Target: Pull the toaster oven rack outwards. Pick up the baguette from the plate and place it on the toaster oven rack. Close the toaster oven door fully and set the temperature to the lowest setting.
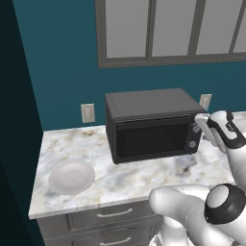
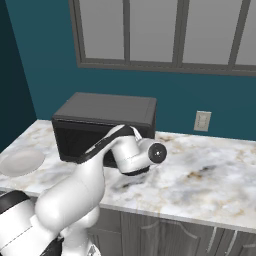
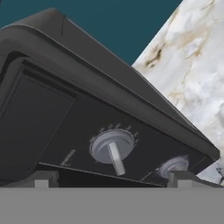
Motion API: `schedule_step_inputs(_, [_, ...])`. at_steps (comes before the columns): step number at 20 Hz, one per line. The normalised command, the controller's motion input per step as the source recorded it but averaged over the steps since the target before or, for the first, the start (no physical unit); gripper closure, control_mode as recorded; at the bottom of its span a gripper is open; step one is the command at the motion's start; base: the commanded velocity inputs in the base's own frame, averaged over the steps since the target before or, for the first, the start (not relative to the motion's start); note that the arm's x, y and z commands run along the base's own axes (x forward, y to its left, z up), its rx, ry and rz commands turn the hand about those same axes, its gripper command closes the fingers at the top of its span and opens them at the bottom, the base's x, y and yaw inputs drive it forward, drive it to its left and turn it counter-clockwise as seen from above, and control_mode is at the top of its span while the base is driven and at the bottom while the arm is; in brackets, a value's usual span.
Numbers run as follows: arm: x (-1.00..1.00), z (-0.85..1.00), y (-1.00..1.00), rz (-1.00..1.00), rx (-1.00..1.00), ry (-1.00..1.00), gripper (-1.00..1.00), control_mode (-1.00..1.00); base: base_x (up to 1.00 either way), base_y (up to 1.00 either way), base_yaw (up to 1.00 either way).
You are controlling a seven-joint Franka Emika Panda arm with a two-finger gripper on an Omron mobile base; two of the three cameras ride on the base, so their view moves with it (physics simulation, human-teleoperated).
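Observation:
The dark toaster oven (image 1: 149,108) stands on the marble counter, and its door (image 1: 151,138) with the dark pane is shut. Rack and baguette are hidden. The white plate (image 1: 72,177) lies bare to the oven's front left, and it is also at the left edge of the right base view (image 2: 21,162). My gripper (image 1: 201,126) hovers at the oven's right-hand panel. In the hand view my gripper (image 3: 112,180) is open, its tips either side of a grey knob (image 3: 111,146), close but apart from it. A second knob (image 3: 174,165) sits beside it.
The counter (image 1: 144,180) runs on to the right of the oven (image 2: 210,170). Wall outlets (image 1: 88,113) (image 2: 202,120) sit on the teal wall under a window. Drawers (image 1: 115,214) lie below the counter's front edge.

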Motion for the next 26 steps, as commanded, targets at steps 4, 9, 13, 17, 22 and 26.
schedule_step_inputs(4, [0.14,-0.09,0.00,0.00,0.00,0.00,-1.00,-1.00,0.00,0.00,0.00])
schedule_step_inputs(9, [0.09,-0.11,-0.03,0.00,0.00,0.00,-1.00,-1.00,0.00,0.00,0.00])
schedule_step_inputs(13, [0.04,-0.09,-0.11,0.00,0.00,0.00,-1.00,-1.00,0.00,0.00,0.00])
schedule_step_inputs(17, [0.04,-0.08,-0.11,0.00,0.00,0.00,-1.00,-1.00,0.00,0.00,0.00])
schedule_step_inputs(22, [0.08,-0.02,-0.02,0.00,0.00,-0.02,-1.00,-1.00,0.00,0.00,0.00])
schedule_step_inputs(26, [0.08,0.00,0.00,0.00,0.00,-0.04,-1.00,-1.00,0.00,0.00,0.00])
